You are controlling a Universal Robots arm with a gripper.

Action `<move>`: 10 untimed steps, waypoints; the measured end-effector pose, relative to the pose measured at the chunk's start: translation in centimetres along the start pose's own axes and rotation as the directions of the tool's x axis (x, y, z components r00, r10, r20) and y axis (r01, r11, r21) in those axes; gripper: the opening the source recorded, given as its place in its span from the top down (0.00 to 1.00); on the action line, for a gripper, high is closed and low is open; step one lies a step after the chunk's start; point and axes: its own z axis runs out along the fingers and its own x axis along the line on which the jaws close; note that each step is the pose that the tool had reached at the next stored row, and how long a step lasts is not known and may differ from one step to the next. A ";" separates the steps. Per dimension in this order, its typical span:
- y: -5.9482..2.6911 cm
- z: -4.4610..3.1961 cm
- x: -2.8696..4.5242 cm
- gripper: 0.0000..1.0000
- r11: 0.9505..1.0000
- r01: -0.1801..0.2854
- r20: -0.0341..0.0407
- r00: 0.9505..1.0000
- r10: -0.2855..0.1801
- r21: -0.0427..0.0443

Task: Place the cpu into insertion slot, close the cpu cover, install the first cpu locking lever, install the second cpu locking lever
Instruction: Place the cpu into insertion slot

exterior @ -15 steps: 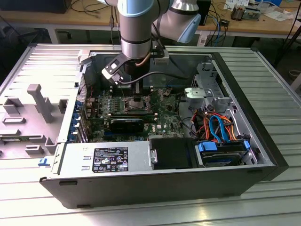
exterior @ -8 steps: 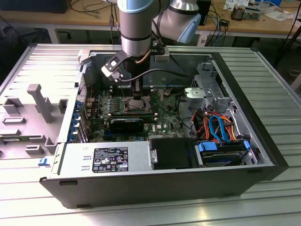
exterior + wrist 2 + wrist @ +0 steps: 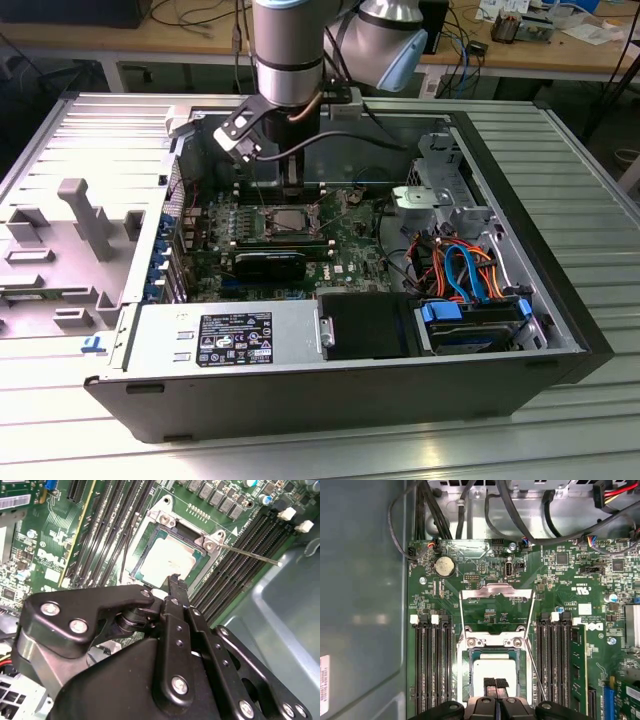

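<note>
First wrist view shows you the cpu lying flat in the insertion slot, its cpu cover tipped back open to leave the socket clear. The gripper hangs just over the chip, jaws apparently pinched together on nothing.

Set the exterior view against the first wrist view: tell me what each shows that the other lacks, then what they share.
Exterior view's extras: the robot arm, the whole computer case, the power supply box and the blue and orange cables.
First wrist view's extras: the coin battery, a plain look at the cpu cover lying open behind the socket, and the gripper with jaws together over the cpu.
Shared: the green board, with the cpu sitting in its socket.
</note>
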 end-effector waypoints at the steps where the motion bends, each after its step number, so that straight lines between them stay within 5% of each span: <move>1: 0.00 -0.16 0.00 0.89 1.000 0.000 0.000 1.000 0.000 0.000; 10: 0.06 -2.13 -0.01 0.89 1.000 0.000 0.000 1.000 0.000 0.000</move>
